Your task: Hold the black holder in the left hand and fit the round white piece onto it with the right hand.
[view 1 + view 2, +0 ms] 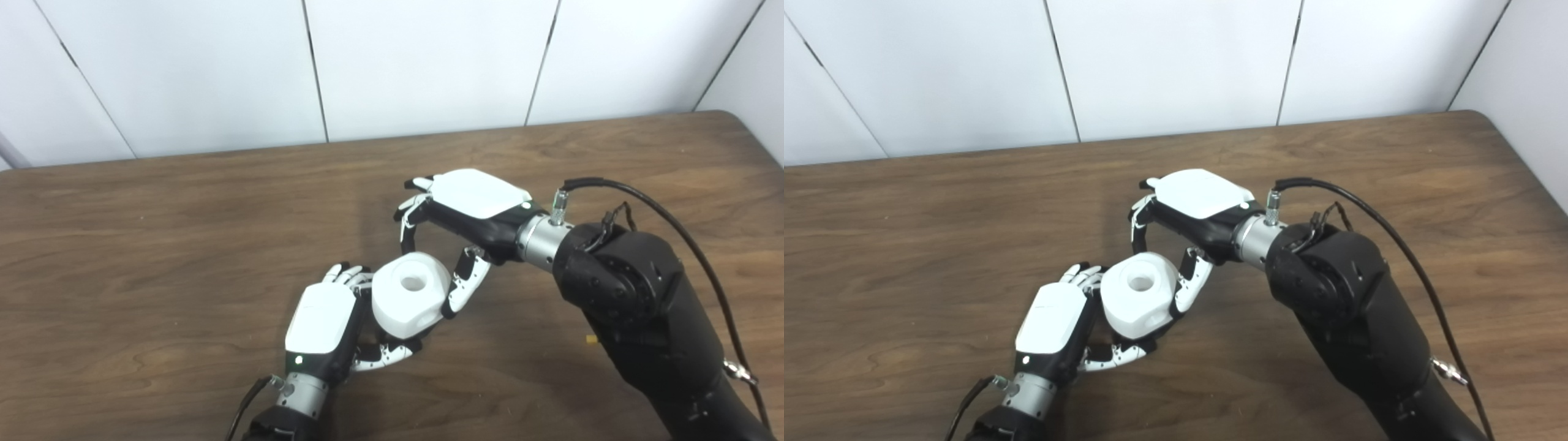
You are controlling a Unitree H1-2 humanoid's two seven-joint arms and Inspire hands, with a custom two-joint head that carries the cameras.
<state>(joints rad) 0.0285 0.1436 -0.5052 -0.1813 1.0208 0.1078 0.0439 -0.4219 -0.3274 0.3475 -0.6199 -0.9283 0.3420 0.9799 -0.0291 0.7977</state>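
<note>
Near the centre of the frame, slightly below the middle, the round white piece [409, 295] sits between the two hands above the wooden table [153, 245]. It is a chunky white block with faceted sides and a round hole in its upward-facing top. The left hand [327, 327] comes up from the lower edge left of centre, its white back plate toward the camera, and its fingers [346, 274] curl around the near-left side of the piece while its thumb reaches under the lower edge. A dark part shows just beneath the white piece, but whether that is the black holder cannot be told from these views. The right hand [456, 229] enters from the lower right on a thick black arm [637, 306] with a cable [674, 226] looping over it; it arches over the piece, with its fingertips [407, 242] bent down to the upper edge and its thumb pressed against the right side. Both hands are closed partway around the piece, each touching it. A small yellowish speck [590, 339] lies on the table at the right, just beside the black arm. White wall panels [429, 61] fill the upper part of the frame.
</note>
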